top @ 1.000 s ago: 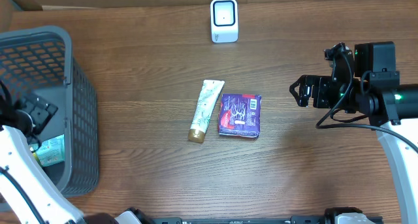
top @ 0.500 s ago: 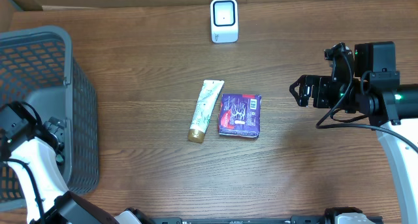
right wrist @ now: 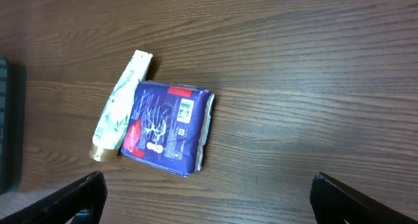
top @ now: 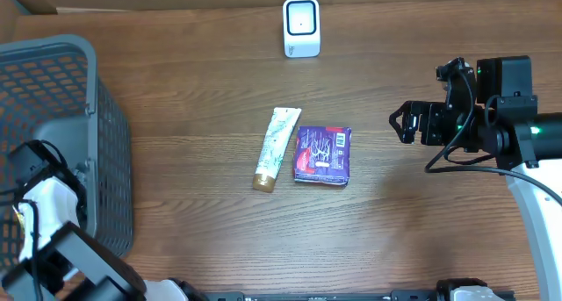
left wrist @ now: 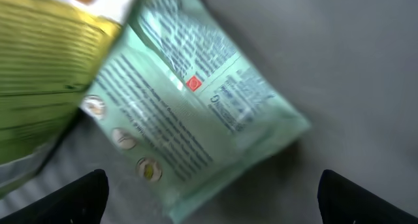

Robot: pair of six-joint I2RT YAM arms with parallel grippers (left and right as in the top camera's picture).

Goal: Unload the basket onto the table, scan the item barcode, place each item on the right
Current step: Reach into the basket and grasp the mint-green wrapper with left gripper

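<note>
Both spread: left gripper (left wrist: pixel 212 198), right gripper (right wrist: pixel 209 201) | green pouch (left wrist: pixel 196 113) only in left wrist view

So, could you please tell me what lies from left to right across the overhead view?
Grey basket → pale green tube → purple packet → right arm.

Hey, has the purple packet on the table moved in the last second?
No. The purple packet lies in the same place, close beside the tube and below the white scanner in the overhead view.
</note>
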